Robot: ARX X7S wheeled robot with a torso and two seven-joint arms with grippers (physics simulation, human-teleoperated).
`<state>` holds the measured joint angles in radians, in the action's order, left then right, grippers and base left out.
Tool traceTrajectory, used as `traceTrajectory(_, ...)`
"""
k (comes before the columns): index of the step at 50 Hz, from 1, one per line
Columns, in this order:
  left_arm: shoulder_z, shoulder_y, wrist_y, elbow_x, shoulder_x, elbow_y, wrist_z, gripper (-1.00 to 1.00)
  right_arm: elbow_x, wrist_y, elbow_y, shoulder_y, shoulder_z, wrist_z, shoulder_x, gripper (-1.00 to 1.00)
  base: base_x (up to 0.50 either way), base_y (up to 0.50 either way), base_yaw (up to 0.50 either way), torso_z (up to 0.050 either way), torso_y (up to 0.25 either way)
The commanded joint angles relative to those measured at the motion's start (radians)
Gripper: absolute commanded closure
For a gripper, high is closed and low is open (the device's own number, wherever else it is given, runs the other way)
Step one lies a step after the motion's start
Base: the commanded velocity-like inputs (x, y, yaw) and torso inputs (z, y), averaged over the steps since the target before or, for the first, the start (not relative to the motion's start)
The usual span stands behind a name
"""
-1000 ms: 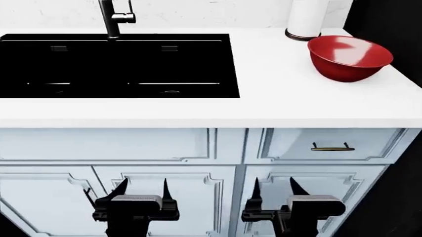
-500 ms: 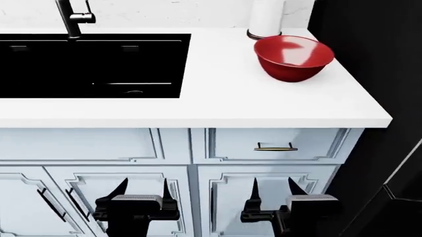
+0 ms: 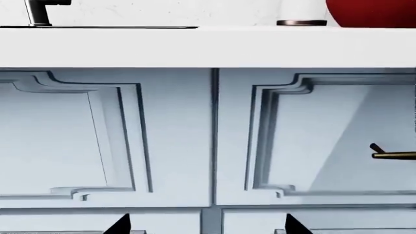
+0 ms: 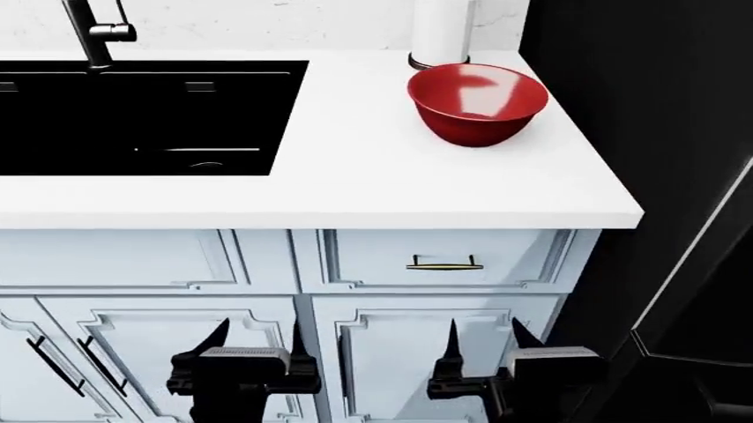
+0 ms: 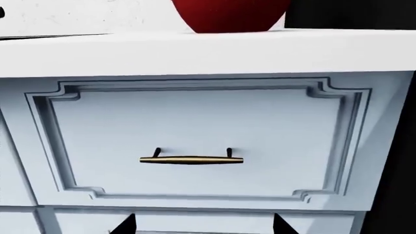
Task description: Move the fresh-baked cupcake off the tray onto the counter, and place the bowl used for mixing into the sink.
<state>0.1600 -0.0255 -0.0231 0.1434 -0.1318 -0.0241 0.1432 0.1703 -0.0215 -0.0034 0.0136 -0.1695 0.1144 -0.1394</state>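
The bowl (image 4: 478,103) stands upright on the counter (image 4: 353,189), at its far right, just in front of a white cylinder (image 4: 440,31) against the back wall and well apart from the sink (image 4: 141,115), which lies to its left. Being round, the bowl has no long axis and no pointing direction; its mouth faces up. Both arms hang low in front of the cabinet doors, below counter level. The left gripper (image 4: 253,339) and the right gripper (image 4: 485,337) each show fingers spread apart and grasping nothing. The bowl lies above and beyond both, slightly left of the right gripper's line, so the right arm is judged the nearer. In the right wrist view the bowl (image 5: 231,14) sits directly above a drawer handle (image 5: 192,159). The cupcake and tray are not in view.
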Motion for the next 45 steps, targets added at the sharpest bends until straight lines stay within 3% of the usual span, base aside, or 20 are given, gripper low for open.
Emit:
traceTrajectory(1,0.009,0.025,-0.087,0.034,-0.029,0.114,0.001,-1.0,-0.024,-0.07,-0.044,0.011,-0.019,0.036,-0.015,-1.0,0.0,0.0,0.0,0.0,0.0)
traceTrajectory(8,-0.026,-0.005,-0.52,0.13,-0.168,0.663,0.04,-1.0,0.069,-0.454,-0.477,0.013,0.051,0.102,-0.082,-1.0,0.0,0.0,0.0,0.0,0.0)
traceTrajectory(12,-0.184,-0.134,-0.892,0.342,-0.207,0.95,0.099,-1.0,0.1,-0.716,-0.695,0.072,0.081,0.153,-0.143,-1.0,0.0,0.0,0.0,0.0,0.0)
traceTrajectory(15,-0.346,-0.269,-1.114,0.522,-0.215,1.061,0.147,-1.0,0.125,-0.867,-0.788,0.138,0.093,0.175,-0.162,-1.0,0.0,0.0,0.0,0.0,0.0)
traceTrajectory(19,-0.504,-0.482,-1.261,1.092,-0.371,1.054,0.515,-1.0,0.18,-1.122,-0.91,0.265,0.111,0.207,-0.164,-1.0,0.0,0.0,0.0,0.0,0.0)
traceTrajectory(22,-0.49,-0.666,-1.244,1.491,-0.495,0.961,0.828,-1.0,0.273,-1.291,-0.972,0.38,0.217,0.191,-0.097,-1.0,0.0,0.0,0.0,0.0,0.0)
traceTrajectory(25,-0.397,-0.807,-1.198,1.669,-0.591,0.904,0.995,-1.0,0.325,-1.491,-1.014,0.522,0.253,0.209,-0.057,-1.0,0.0,0.0,0.0,0.0,0.0)
traceTrajectory(27,-0.357,-0.871,-1.216,1.689,-0.643,0.866,1.02,-1.0,0.5,-1.549,-0.989,0.6,0.271,0.321,-0.075,-1.0,0.0,0.0,0.0,0.0,0.0)
traceTrajectory(29,-0.312,-0.926,-1.228,1.714,-0.677,0.841,1.044,-1.0,0.8,-1.549,-0.898,0.673,0.314,0.585,-0.131,-1.0,0.0,0.0,0.0,0.0,0.0)
traceTrajectory(31,-0.278,-0.967,-1.239,1.727,-0.697,0.824,1.054,-1.0,1.1,-1.546,-0.813,0.768,0.278,0.884,-0.194,-1.0,0.0,0.0,0.0,0.0,0.0)
traceTrajectory(33,-0.232,-1.038,-1.236,1.758,-0.721,0.794,1.09,-1.0,1.367,-1.537,-0.735,0.855,0.254,1.073,-0.222,-1.0,0.0,0.0,0.0,0.0,0.0)
traceTrajectory(35,-0.211,-1.06,-1.238,1.775,-0.738,0.788,1.107,-1.0,1.494,-1.515,-0.695,0.907,0.204,1.207,-0.253,-1.0,0.0,0.0,0.0,0.0,0.0)
traceTrajectory(40,-0.198,-1.077,-1.236,1.781,-0.751,0.771,1.113,-1.0,1.614,-1.46,-0.654,0.962,0.135,1.333,-0.289,-1.0,0.0,0.0,0.0,0.0,0.0)
traceTrajectory(45,-0.182,-1.103,-1.237,1.78,-0.758,0.751,1.114,-1.0,1.653,-1.453,-0.649,1.005,0.084,1.348,-0.305,-1.0,0.08,0.0,0.0,0.0,0.0)
